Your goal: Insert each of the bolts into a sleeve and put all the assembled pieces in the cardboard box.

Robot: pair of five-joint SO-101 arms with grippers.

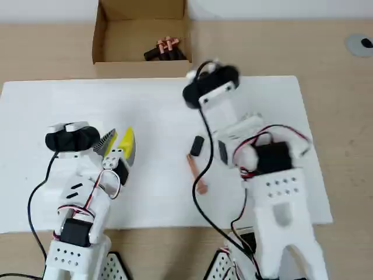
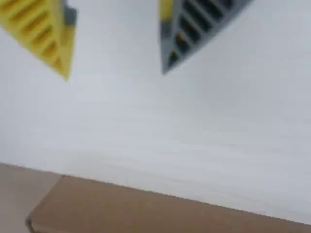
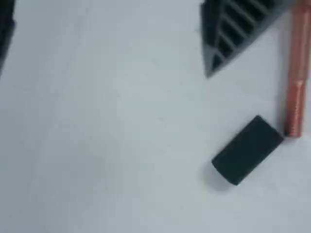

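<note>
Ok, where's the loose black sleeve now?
In the high view the black sleeve lies on the white sheet near the middle, at the far end of the copper bolt.

A light wooden table [image 1: 46, 52] carried a large white sheet [image 1: 157, 116], laid flat across most of its width. A grey round cable port [image 1: 358, 44] sat in the tabletop's far right corner. The light was soft and even.

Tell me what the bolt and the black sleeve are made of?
The bolt: probably copper-coloured metal, shiny with thread ridges near its end. The sleeve: matte black, plastic or rubber perhaps; its dull smooth surface leaves that open.
</note>
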